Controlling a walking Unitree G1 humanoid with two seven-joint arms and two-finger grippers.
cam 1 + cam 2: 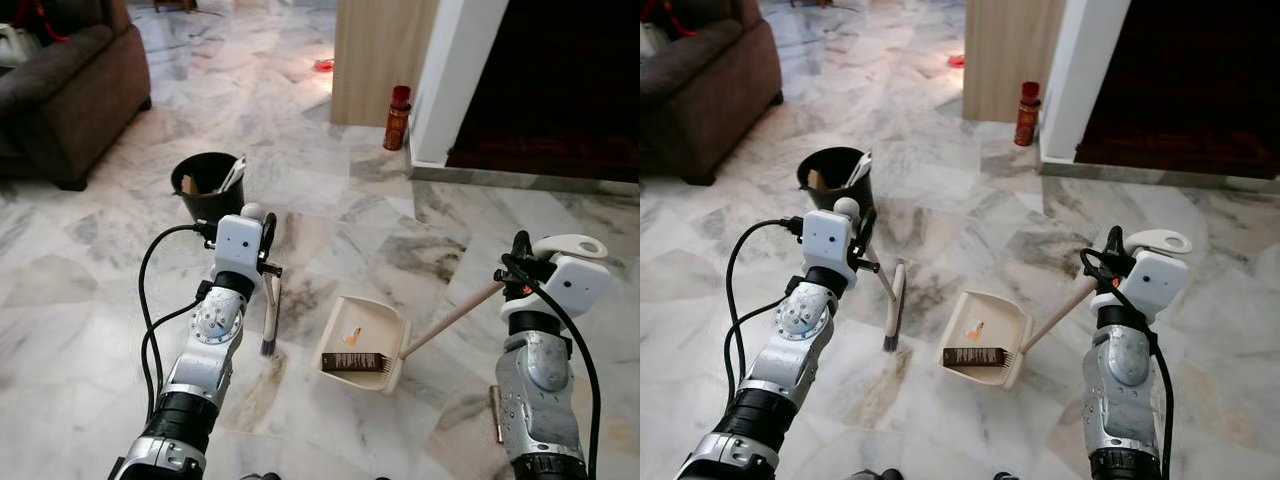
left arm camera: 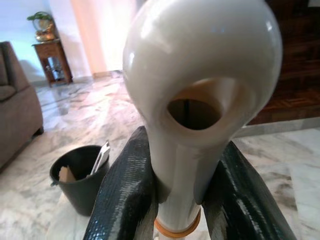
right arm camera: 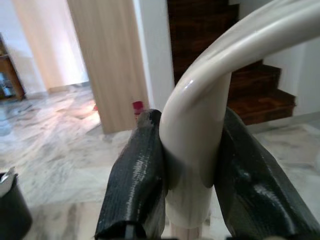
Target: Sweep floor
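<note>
A cream dustpan (image 1: 372, 329) lies on the marble floor ahead of me, with a dark brown block (image 1: 352, 362) and a small orange scrap (image 1: 351, 338) in it. Its long handle (image 1: 450, 318) slants up to my right gripper (image 3: 187, 190), which is shut on the handle's curved white end. To the dustpan's left a hand brush (image 1: 269, 318) rests with its bristles on the floor. My left gripper (image 2: 180, 200) is shut on the brush's white looped grip (image 2: 200, 95).
A black bucket (image 1: 208, 185) holding scraps stands just beyond the left gripper. A brown sofa (image 1: 60, 90) is at the far left. Ahead are a wooden panel (image 1: 380, 55), a red bottle (image 1: 397, 117), a white pillar and dark stairs (image 1: 550, 90). A small brown piece (image 1: 495, 412) lies by my right arm.
</note>
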